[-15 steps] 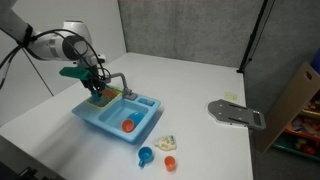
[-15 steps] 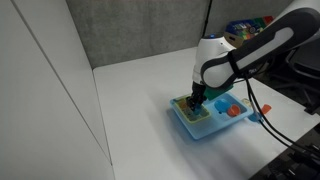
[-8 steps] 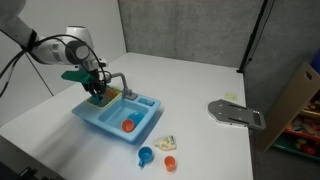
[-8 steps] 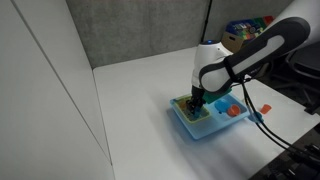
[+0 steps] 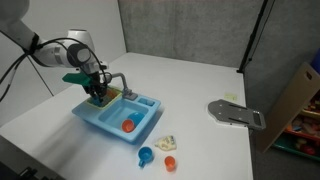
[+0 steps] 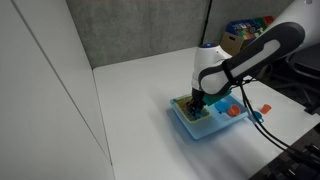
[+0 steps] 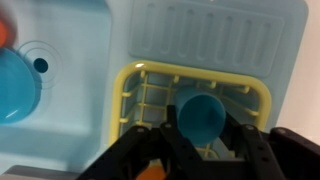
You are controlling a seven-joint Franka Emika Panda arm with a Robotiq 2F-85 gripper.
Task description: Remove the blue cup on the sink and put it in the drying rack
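The light-blue toy sink (image 5: 112,126) stands on the white table and also shows in the other exterior view (image 6: 216,129). The yellow-green drying rack (image 7: 128,100) sits in the sink's compartment by the grey faucet (image 5: 118,80). My gripper (image 7: 202,138) hangs low over the rack (image 5: 101,101) in both exterior views (image 6: 196,104). The blue cup (image 7: 200,116) sits between my two fingers, mouth toward the camera, just above the rack's bars. The fingers touch it on both sides.
An orange cup (image 5: 127,125) lies in the sink's other basin. A blue round piece (image 7: 12,82) shows at the wrist view's left edge. A blue toy (image 5: 146,155), an orange toy (image 5: 170,161) and a yellowish piece (image 5: 165,143) lie by the sink. A grey flat object (image 5: 236,113) lies farther off.
The arm has shifted slightly. The gripper stays over the rack with the cup between its fingers.
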